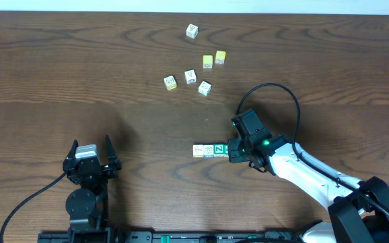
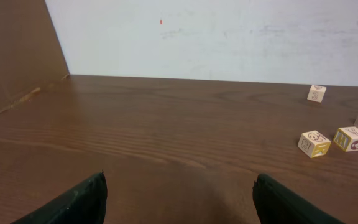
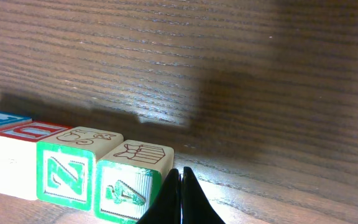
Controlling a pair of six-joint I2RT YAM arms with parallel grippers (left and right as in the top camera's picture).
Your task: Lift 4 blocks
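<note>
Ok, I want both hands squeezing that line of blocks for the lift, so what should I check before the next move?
1. The row of four blocks lined up, sides touching: ok.
2. The right hand shut, tips beside the green end block: ok.
3. Tips actually pressing that block: cannot tell.
4. The left hand open: ok. At the row's other end: not ok, it is far from the row.
5. The loose cubes clear of the row: ok.
6. Row off the table: not ok.

Lab setup, wooden table [image 1: 59,74], bare white wall [image 2: 229,43]
</note>
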